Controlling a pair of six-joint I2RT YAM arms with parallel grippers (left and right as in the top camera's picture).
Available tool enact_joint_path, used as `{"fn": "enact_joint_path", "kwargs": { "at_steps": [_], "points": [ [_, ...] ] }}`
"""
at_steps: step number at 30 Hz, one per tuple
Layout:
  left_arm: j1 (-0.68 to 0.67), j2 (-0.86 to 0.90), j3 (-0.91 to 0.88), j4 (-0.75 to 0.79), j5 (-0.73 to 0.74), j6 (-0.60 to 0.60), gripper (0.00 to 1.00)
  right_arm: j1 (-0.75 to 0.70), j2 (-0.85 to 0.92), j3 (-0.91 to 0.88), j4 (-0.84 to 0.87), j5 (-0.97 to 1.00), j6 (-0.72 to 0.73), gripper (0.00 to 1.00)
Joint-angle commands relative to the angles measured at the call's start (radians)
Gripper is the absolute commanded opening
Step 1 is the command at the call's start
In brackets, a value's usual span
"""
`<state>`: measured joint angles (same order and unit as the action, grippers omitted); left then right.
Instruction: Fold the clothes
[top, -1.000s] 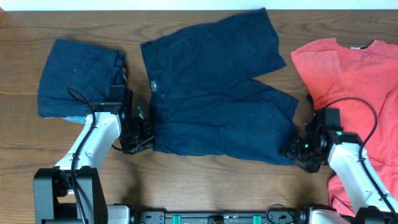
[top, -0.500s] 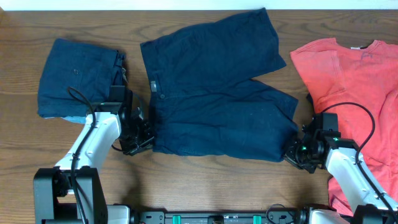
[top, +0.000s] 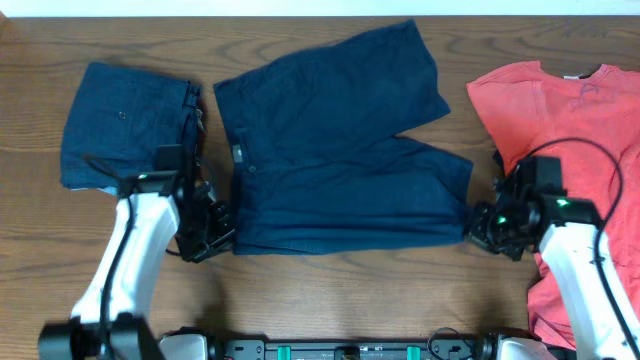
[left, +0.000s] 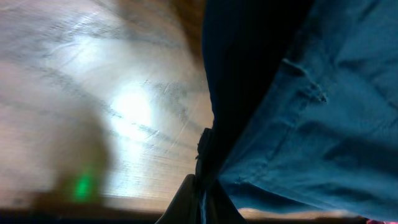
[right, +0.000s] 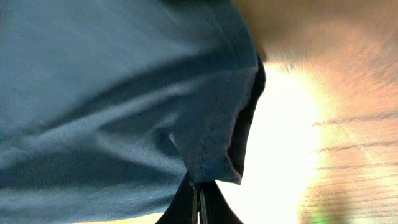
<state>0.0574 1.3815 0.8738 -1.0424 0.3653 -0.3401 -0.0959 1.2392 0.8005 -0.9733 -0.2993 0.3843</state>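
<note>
Comparing the overhead view with a second ago, we see the navy shorts (top: 340, 150) drawn leftward. Their near edge now runs straight and taut between the two arms, where it bulged before. The left end effector (top: 213, 236) is clamped on the near waistband corner and has moved left. The right end effector (top: 482, 222) is clamped on the near leg hem and has shifted slightly far. We judge this to be the stretch that prepares a fold of the near half over the far half; no fold is made yet. The shorts lie mid-desk (top: 330, 300), between a folded navy garment (top: 125, 125) on the left and a red shirt (top: 570, 120) on the right.

The wrist views add what overhead hides. The left one shows a belt loop (left: 308, 84) and cloth pinched at the fingertips, seemingly raised off the wood. The right one shows the hem corner (right: 236, 165) gripped and drooping above the desk.
</note>
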Motion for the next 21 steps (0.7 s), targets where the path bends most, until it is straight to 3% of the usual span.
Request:
{"fn": "enact_joint_path", "kwargs": {
  "at_steps": [1,15,21],
  "points": [
    [0.023,-0.087,0.05,-0.039,-0.085,0.014,0.06,-0.002,-0.048,0.096,-0.037,0.042,-0.034,0.01],
    [0.023,-0.376,0.139,-0.332,-0.089,0.014,0.06,-0.002,-0.153,0.568,-0.336,0.165,-0.034,0.01],
    [0.023,-0.437,0.153,-0.386,-0.08,0.013,0.06,-0.002,-0.153,0.695,-0.309,0.164,-0.032,0.01]
  ]
}}
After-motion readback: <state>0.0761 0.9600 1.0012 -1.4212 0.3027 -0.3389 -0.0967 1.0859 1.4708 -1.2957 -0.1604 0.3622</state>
